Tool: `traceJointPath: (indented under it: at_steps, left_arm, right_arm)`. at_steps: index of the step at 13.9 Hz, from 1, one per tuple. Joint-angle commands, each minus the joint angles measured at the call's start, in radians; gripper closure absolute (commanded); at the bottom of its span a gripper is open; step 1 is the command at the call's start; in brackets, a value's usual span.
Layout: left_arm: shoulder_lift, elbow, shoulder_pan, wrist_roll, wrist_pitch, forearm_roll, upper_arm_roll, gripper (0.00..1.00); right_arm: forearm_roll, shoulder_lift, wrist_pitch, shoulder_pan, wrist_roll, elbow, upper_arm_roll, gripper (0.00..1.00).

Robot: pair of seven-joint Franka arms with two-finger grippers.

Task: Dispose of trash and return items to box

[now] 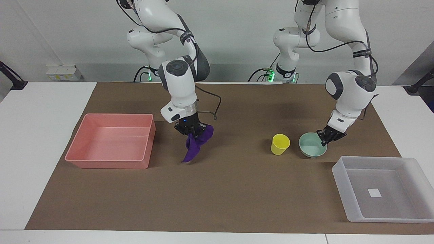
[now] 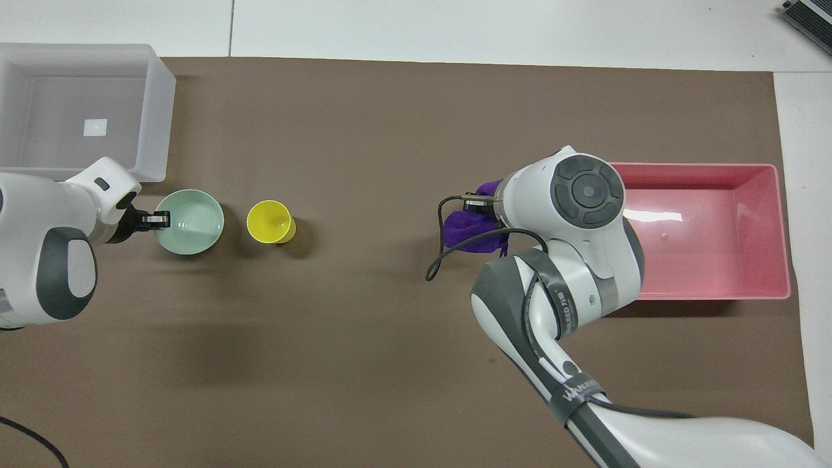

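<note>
My right gripper (image 1: 190, 131) is shut on the purple cloth (image 1: 197, 143) and holds it up over the mat beside the pink tray; the cloth's tail hangs down to about the mat. In the overhead view the wrist covers part of the cloth (image 2: 469, 229). My left gripper (image 1: 327, 137) is shut on the rim of the mint-green bowl (image 1: 311, 147), at the side toward the left arm's end. The bowl (image 2: 192, 222) sits tilted close beside the yellow cup (image 1: 280, 144), which stands upright (image 2: 268, 221). The translucent box (image 1: 339, 173) lies empty, farther from the robots than the bowl (image 2: 156, 123).
A pink rectangular tray (image 1: 106, 163) lies empty toward the right arm's end of the table (image 2: 783, 227). A brown mat (image 1: 237, 189) covers the middle of the white table. The right arm's cable loops beside the cloth.
</note>
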Motion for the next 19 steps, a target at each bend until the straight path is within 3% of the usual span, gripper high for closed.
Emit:
traceJointPath:
  at_steps: [1,3,5,7,10,13,16,19]
  left_arm:
    - [-0.026,0.132,0.016,-0.005,-0.175,-0.026,-0.002,1.00]
    - [-0.003,0.244,0.047,-0.005,-0.239,-0.068,-0.002,1.00]
    - [0.027,0.274,0.072,-0.010,-0.187,-0.089,-0.002,1.00]
    - [0.050,0.294,0.088,-0.011,-0.101,-0.091,-0.002,1.00]
    - [0.157,0.457,0.128,-0.019,-0.098,-0.088,-0.001,1.00]
    - [0.314,0.632,0.171,-0.021,-0.095,-0.080,-0.001,1.00]
    - [0.489,0.818,0.197,-0.036,-0.089,-0.073,0.014,1.00]
    - [0.518,0.782,0.182,-0.073,-0.012,-0.007,0.031,1.00]
  right_arm:
    - [-0.013,-0.103,-0.115,-0.021,0.017,0.028,-0.001,1.00]
    - [-0.016,-0.180,-0.174,-0.059,-0.006,0.030,-0.009,1.00]
    - [-0.018,-0.240,-0.236,-0.121,-0.091,0.030,-0.009,1.00]
    - [-0.019,-0.263,-0.276,-0.213,-0.208,0.026,-0.008,1.00]
    - [-0.019,-0.274,-0.249,-0.361,-0.442,-0.029,-0.008,1.00]
    - [-0.018,-0.258,-0.175,-0.471,-0.607,-0.094,-0.008,1.00]
    - [-0.018,-0.205,-0.031,-0.509,-0.642,-0.213,-0.008,1.00]
    - [-0.018,-0.104,0.089,-0.527,-0.644,-0.228,-0.008,1.00]
